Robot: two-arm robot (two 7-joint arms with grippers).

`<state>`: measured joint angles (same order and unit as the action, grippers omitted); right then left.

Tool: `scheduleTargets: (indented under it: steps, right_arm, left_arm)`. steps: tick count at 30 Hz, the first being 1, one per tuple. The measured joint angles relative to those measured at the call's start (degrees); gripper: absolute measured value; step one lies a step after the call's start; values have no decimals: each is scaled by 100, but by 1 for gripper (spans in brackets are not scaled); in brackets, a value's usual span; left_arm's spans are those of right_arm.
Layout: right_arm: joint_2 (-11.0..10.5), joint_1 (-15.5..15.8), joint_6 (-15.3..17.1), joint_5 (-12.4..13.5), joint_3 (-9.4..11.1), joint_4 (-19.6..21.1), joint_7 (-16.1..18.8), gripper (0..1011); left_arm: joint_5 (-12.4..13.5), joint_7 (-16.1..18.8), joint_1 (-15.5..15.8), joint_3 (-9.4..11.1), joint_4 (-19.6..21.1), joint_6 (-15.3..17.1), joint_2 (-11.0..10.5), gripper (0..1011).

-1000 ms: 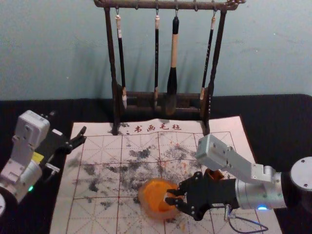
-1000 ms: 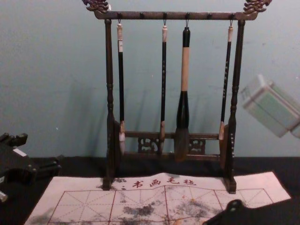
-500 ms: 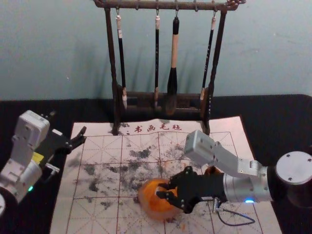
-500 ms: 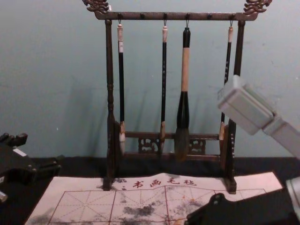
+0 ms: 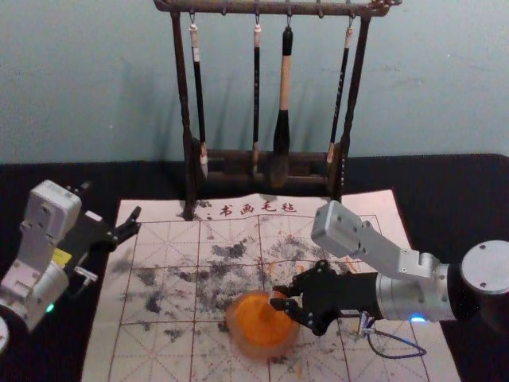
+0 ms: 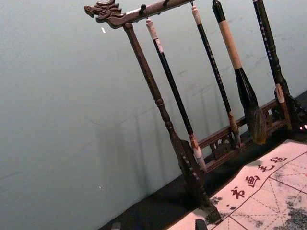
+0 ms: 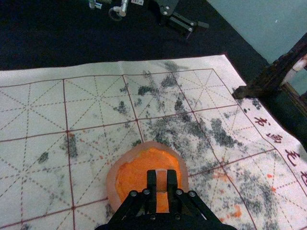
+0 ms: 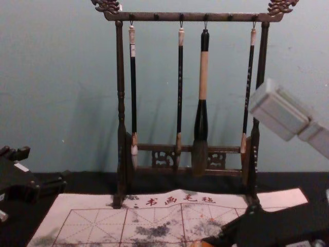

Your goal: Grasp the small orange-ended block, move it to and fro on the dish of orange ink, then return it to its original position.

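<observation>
Right end effector at lower centre of the head view, narrow, gripping the small orange-ended block between its fingers. Block is over the round translucent dish of orange ink; contact with ink, cannot tell. Left end effector parked, left side, fingers wide. Brown wooden brush rack stands upper centre.

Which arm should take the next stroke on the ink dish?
Right, I'd say: the right gripper holds the small block between its fingers, at the dish of orange ink. The left gripper is open and empty, by the calligraphy mat's far left corner.
</observation>
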<state>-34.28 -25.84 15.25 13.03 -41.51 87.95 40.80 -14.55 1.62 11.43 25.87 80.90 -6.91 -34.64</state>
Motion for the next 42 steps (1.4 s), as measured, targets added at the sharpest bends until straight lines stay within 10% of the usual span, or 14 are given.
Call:
scheduleTargets:
  steps: [26, 42]
  right_arm:
    - [-269, 317, -38, 324, 193, 483, 1, 85]
    - [-604, 578, 125, 701, 821, 932, -453, 85]
  left_arm:
    - [0, 0, 0, 0, 0, 0, 0, 1001]
    - [0, 0, 0, 0, 0, 0, 0, 1001]
